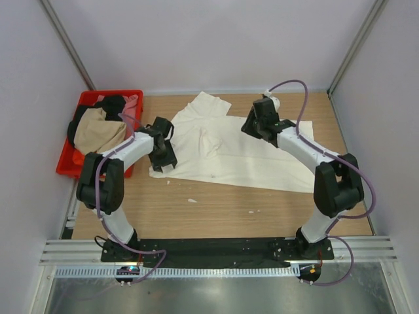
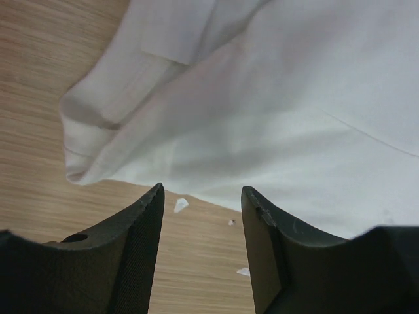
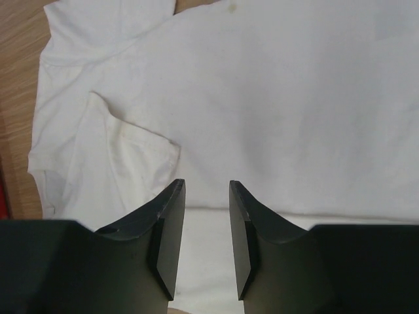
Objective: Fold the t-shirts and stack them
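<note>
Overhead, a wooden counter (image 1: 229, 209) fills a booth of pale walls (image 1: 216, 39), with slanted metal posts (image 1: 65, 39) at the two far corners and a black base plate (image 1: 216, 250) along the near edge. A cream t-shirt (image 1: 242, 154) (image 2: 294, 118) (image 3: 275, 98) lies spread across the middle, rumpled at its far left, its near hem running at a slant toward the right wall. Wood shows in a broad band between that hem and the arm bases, dotted with small white scraps (image 1: 192, 200) (image 2: 180, 205), and in narrower strips along the far edge and the right side. A red crate (image 1: 63, 167) sits against the left wall at the far corner, holding a tan shirt (image 1: 98, 131), a black shirt (image 1: 112, 103) and a pink shirt (image 1: 133, 104) (all bunched, none folded). The left arm (image 1: 127, 152) reaches past the crate to the cream shirt's near-left corner; the left jaws are about half open with nothing between them, over the hem and bare wood. The right arm (image 1: 301, 147) leans over the far right of the shirt; the right jaws stand parted by a narrower gap, gripping nothing, with flat cloth and a turned-in sleeve (image 3: 131, 150) below.
</note>
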Robot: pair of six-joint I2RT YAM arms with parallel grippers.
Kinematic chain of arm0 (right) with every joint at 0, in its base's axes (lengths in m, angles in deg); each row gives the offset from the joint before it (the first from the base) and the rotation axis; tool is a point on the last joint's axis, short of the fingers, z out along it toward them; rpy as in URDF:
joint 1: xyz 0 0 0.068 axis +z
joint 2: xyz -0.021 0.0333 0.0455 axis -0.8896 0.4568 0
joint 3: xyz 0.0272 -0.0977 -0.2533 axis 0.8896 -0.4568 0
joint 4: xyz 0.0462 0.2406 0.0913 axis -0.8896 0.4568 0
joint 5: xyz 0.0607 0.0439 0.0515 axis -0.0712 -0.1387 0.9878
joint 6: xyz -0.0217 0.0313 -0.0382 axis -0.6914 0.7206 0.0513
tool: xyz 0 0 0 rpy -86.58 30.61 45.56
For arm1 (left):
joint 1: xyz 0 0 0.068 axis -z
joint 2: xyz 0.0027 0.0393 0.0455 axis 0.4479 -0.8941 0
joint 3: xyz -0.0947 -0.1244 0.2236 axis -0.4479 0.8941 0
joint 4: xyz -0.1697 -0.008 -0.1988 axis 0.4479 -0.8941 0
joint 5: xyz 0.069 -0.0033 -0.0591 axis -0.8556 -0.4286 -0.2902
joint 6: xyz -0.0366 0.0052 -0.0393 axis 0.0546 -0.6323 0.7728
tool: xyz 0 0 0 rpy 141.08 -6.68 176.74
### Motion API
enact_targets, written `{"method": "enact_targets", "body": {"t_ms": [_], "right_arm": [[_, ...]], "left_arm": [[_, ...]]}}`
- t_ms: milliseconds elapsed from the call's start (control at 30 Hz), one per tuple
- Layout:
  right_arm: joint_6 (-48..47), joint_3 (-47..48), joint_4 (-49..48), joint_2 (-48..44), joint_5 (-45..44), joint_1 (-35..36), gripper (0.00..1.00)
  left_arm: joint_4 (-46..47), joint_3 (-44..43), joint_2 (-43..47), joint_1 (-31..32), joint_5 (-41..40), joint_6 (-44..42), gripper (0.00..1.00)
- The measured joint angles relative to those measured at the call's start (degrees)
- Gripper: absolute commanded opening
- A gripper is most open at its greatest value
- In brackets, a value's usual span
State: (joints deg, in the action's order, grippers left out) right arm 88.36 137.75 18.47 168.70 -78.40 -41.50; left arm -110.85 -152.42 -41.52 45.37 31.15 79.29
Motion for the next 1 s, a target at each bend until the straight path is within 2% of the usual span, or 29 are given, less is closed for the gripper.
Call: {"method": "enact_targets", "body": {"t_ms": [200, 367, 500, 733, 1000], "right_arm": [[0.37, 7.69, -4.96, 12.31, -0.37, 3.89, 0.38], [0.11, 10.27, -6.84, 18.32, 0.04, 5.40, 0.38], [-0.92, 10.40, -9.01, 20.02, 1.38, 6.43, 0.37], [-3.30, 10.49, -11.65, 21.22, 3.17, 9.11, 0.37], [-6.78, 10.49, -12.17, 22.12, 3.54, 10.10, 0.34]], "left_arm": [[0.02, 3.96, -2.99, -6.43, 0.20, 0.11, 0.52], [2.03, 8.96, 1.25, -6.51, -0.37, 0.31, 0.54], [0.04, 10.97, 3.98, -6.38, -0.92, 0.31, 0.55], [-3.41, 1.49, 4.46, -6.40, -1.38, 0.28, 0.56], [5.01, -3.58, 2.12, -6.40, 7.82, 0.98, 0.51]]}}
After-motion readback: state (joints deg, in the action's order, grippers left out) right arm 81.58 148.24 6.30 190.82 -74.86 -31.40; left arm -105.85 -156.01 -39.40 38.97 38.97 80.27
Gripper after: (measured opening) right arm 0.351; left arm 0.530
